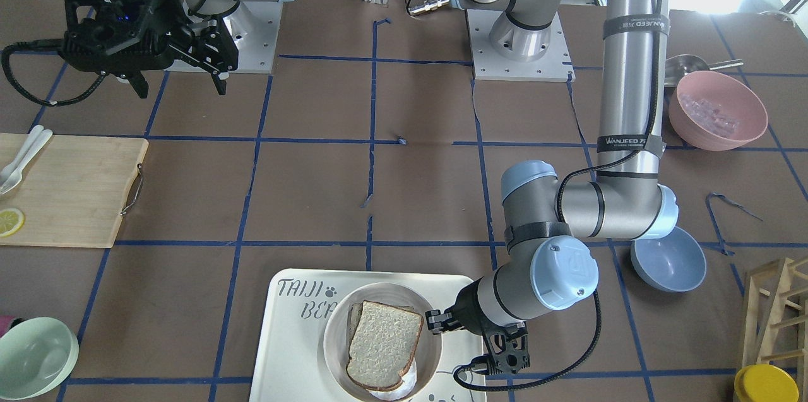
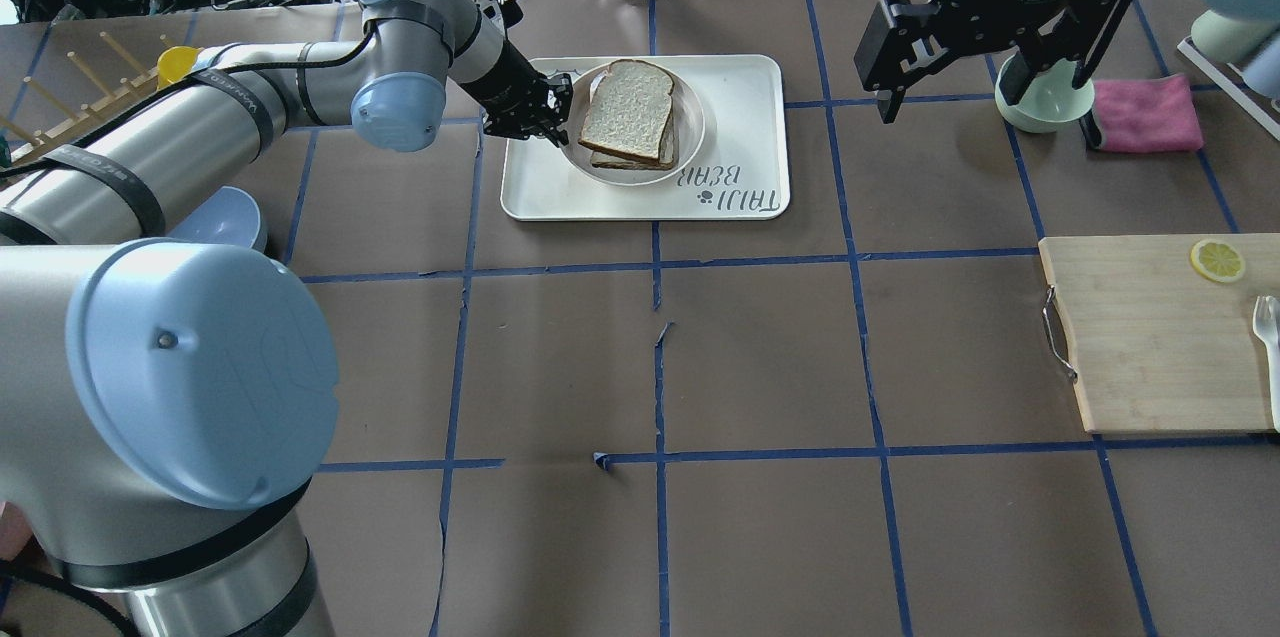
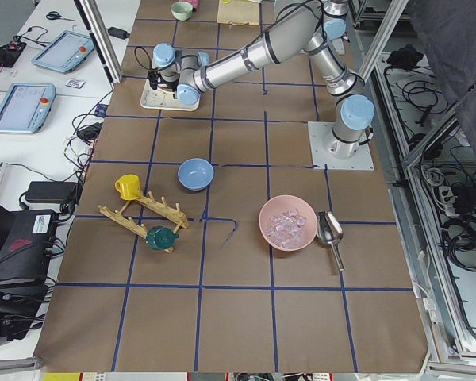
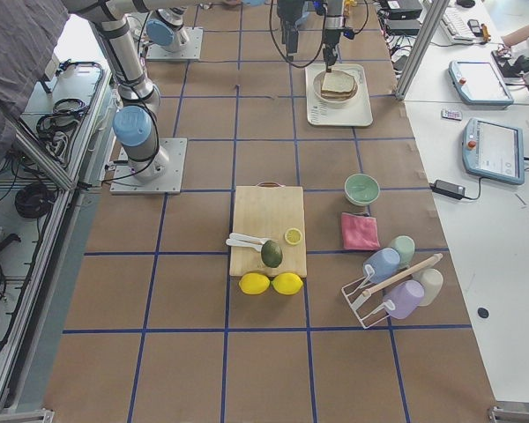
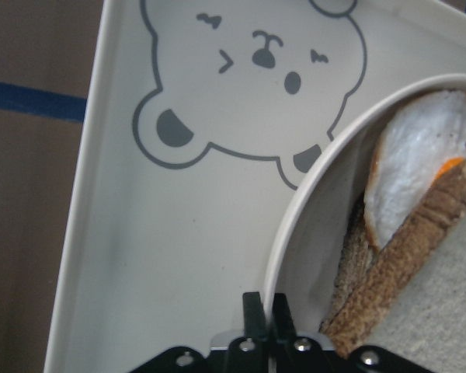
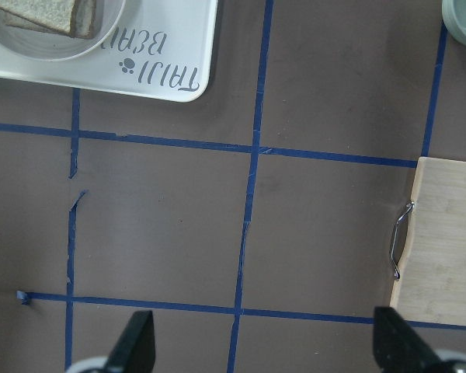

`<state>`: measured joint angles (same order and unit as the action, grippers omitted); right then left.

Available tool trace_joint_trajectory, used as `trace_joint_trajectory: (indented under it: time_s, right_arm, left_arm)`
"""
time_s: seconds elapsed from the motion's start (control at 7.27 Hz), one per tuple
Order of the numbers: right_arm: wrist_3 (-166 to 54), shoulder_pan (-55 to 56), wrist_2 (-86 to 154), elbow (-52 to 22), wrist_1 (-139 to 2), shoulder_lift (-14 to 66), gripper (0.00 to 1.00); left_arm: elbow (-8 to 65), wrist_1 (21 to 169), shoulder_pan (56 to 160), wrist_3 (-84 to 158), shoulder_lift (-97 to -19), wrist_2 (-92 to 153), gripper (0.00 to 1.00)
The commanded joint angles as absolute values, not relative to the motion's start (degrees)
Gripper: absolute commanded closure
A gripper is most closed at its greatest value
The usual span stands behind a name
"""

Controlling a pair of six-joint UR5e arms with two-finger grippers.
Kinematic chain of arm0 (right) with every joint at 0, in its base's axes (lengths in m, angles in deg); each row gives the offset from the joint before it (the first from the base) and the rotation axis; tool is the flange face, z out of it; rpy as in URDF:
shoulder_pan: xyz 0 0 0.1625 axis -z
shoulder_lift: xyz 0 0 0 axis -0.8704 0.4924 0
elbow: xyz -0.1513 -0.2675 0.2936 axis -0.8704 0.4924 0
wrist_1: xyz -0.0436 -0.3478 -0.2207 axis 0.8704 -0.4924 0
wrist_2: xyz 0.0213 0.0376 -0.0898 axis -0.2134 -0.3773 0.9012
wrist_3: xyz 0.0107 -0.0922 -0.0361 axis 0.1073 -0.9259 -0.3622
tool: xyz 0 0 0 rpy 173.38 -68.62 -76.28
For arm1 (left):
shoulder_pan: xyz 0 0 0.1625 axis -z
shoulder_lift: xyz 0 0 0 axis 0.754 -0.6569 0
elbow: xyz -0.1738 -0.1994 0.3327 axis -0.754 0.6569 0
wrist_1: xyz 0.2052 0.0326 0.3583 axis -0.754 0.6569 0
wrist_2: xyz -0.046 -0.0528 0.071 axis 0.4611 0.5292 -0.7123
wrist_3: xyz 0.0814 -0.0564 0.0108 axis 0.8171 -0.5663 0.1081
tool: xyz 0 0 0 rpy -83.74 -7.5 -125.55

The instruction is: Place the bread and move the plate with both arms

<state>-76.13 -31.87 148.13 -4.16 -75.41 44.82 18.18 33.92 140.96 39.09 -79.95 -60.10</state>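
You have the left hand (image 2: pixel 548 112) pinched narrow on the rim of the plate (image 2: pixel 693 132); the plate sits on the tray (image 2: pixel 740 87), straight ahead of it; the right hand (image 1: pixel 180 83) hangs wide open, well apart past the free rim; the bread (image 2: pixel 625 107), pale and dark-crusted, lies flat in the plate, long axis across the left hand's reach.

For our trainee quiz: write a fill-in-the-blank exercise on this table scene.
The bread lies in the plate, which stands on the ___.
The left gripper is shut on the plate's ___.
The right gripper is ___ and holds nothing.
A lemon slice lies on the wooden ___.
Missing: tray, rim, open, board.
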Motion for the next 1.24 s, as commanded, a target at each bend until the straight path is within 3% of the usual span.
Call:
trace_joint_trajectory:
  time_s: [0.0, 0.28, 1.1]
  right_arm:
    - [-76.13, -31.87, 148.09, -4.16, -75.38, 44.82, 0.00]
    - [-76.13, -31.87, 148.17, -4.16, -75.47, 44.82, 0.00]
    - [-76.13, -31.87, 148.26, -4.16, -75.38, 44.82, 0.00]
  left_arm:
    - [17.95, 34.11, 140.96, 39.22, -78.67, -60.57, 0.04]
    - [18.12, 37.95, 141.13, 39.22, -73.68, -60.92, 0.00]
    - [22.51, 73.45, 142.10, 39.57, -45.91, -75.76, 0.00]
